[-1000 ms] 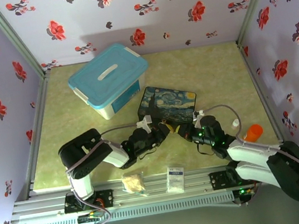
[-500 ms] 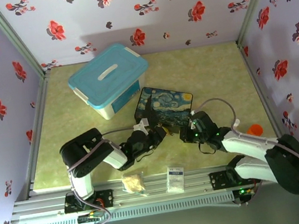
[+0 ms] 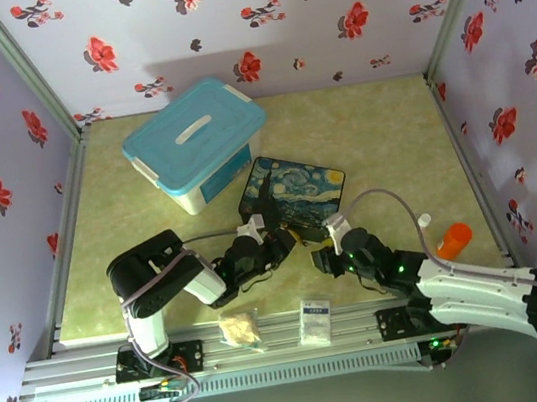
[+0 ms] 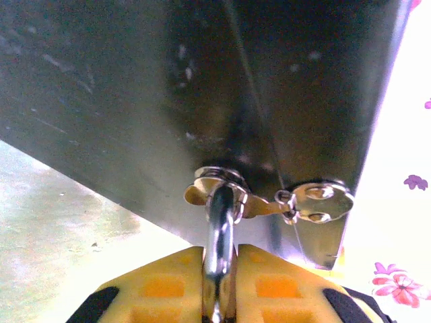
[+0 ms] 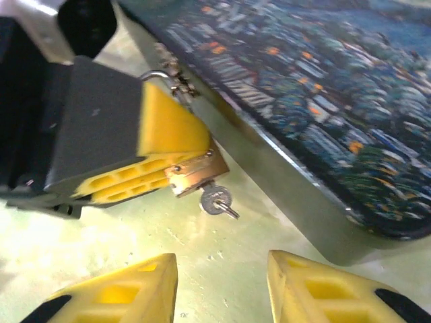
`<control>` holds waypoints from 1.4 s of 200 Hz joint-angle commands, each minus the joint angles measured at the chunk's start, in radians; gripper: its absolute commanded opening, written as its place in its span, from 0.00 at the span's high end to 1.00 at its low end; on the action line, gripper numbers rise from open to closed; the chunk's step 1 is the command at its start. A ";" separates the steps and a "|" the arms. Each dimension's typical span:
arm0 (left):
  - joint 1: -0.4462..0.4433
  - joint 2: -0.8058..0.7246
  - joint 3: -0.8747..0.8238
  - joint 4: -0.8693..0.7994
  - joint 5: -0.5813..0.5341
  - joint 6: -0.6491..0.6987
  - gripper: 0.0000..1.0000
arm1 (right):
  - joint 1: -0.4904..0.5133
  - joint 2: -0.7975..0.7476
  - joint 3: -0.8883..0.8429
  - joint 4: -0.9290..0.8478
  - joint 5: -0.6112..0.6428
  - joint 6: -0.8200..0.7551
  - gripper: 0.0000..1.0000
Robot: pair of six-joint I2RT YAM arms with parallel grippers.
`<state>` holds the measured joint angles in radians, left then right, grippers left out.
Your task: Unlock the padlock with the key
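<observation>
The left gripper (image 4: 220, 269) clamps the padlock (image 5: 195, 173) against the painted box (image 5: 316, 94), the key (image 5: 217, 200) sticking from it. The right gripper (image 5: 222, 286) stands wide near the key, not touching.

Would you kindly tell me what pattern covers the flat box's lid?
The box lid bears a swirling dark-blue night-sky painting with yellow flecks; clearest in top external view.

Both arms reach low and inward, left end effector (image 4: 220, 254) clamped tight, right end effector (image 5: 222, 266) spread apart
</observation>
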<state>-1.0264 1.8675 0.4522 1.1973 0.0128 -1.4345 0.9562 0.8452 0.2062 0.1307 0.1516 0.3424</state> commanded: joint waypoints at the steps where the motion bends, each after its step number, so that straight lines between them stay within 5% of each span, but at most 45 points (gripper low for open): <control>1: -0.001 -0.003 -0.018 0.015 0.024 0.025 1.00 | 0.047 -0.014 -0.031 0.087 0.120 -0.167 0.62; 77: 0.003 -0.039 -0.024 0.001 0.029 0.034 1.00 | 0.116 0.301 0.049 0.257 0.177 -0.490 0.60; 133: 0.004 -0.070 -0.019 -0.018 0.035 0.040 1.00 | 0.151 0.455 0.109 0.352 0.343 -0.588 0.60; 174: 0.000 -0.079 -0.021 -0.026 0.043 0.041 1.00 | 0.152 0.506 0.142 0.354 0.377 -0.603 0.73; 247: 0.003 -0.088 -0.023 -0.029 0.053 0.045 1.00 | 0.138 0.508 0.097 0.400 0.294 -0.521 0.93; 280: 0.006 -0.087 -0.035 -0.031 0.057 0.056 1.00 | 0.074 0.457 0.067 0.438 0.103 -0.438 0.96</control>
<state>-1.0176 1.8114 0.4328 1.1290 0.0273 -1.4162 1.0756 1.3426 0.2947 0.4774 0.3714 -0.1848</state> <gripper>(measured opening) 0.129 0.063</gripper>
